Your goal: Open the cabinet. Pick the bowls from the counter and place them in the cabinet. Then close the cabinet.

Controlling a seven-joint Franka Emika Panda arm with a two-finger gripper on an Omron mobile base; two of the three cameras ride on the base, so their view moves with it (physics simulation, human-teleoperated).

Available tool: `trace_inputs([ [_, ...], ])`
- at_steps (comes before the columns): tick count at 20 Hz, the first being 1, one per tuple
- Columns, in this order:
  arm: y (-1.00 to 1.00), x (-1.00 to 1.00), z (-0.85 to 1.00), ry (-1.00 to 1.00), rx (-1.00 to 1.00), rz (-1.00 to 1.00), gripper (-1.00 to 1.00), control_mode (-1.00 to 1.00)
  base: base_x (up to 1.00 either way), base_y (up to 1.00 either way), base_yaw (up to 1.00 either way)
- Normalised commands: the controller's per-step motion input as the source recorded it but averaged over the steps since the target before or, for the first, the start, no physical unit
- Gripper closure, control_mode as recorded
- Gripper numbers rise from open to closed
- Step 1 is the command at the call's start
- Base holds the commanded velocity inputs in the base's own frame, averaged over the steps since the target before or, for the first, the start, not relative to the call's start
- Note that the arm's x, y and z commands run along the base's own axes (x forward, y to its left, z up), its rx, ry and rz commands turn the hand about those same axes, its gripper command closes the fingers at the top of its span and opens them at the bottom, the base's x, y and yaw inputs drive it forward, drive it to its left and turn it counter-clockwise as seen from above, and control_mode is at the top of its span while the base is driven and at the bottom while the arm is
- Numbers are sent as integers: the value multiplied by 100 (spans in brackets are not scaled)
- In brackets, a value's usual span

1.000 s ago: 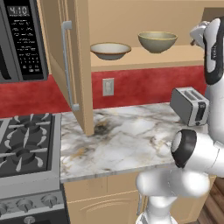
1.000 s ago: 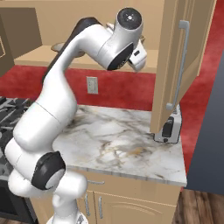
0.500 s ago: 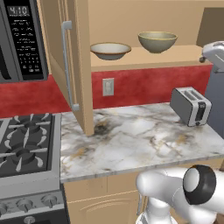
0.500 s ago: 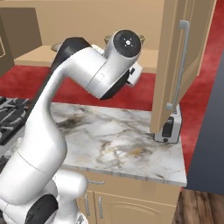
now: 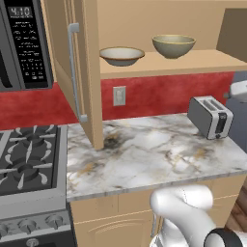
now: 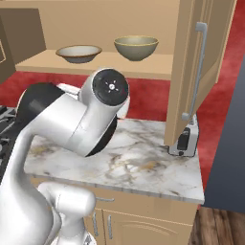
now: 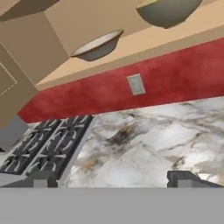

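I read both bowls as already placed: the shallow bowl [image 5: 121, 55] and the deeper bowl [image 5: 173, 45] sit side by side on the cabinet's bottom shelf [image 5: 193, 62], apart from each other, the deeper one farther from the stove. From the hand camera I see them from slightly above, the shallow bowl [image 7: 97, 45] nearer the stove than the deeper bowl [image 7: 168, 11].

The cabinet [image 6: 143, 19] stands open, so opening and both placements look done. What I judge is left is closing: the left door [image 5: 79, 72] swings out over the desk [image 5: 154, 149] toward the stove side, and the right door [image 6: 198, 72] hangs open beyond the deeper bowl, above the toaster [image 5: 210, 116].

No bowl lies on the desk in any view. The stove [image 5: 29, 161] sits beside the desk, below the microwave [image 5: 24, 43].

The jaws [image 7: 113, 179] show as two tips well spread at the bottom of the hand camera, nothing between them, pointing over the desk toward the wall outlet [image 7: 136, 84] under the cabinet.
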Motion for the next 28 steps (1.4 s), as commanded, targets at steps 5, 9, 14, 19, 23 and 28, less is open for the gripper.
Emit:
trace_inputs([
  [5, 100, -100, -52, -20, -23, 16, -100, -100, 0, 0, 0],
  [9, 100, -100, -4, -23, -16, 14, -100, -100, 0, 0, 0],
  [14, 83, -100, 46, -12, -12, 1, -100, -100, 0, 0, 0],
  [19, 63, -100, 44, -8, -16, 0, -100, -100, 0, 0, 0],
  [23, 98, -86, 12, 0, -20, 0, -100, -100, 0, 0, 0],
  [28, 100, -40, 0, -2, -4, -3, -100, -100, 0, 0, 0],
])
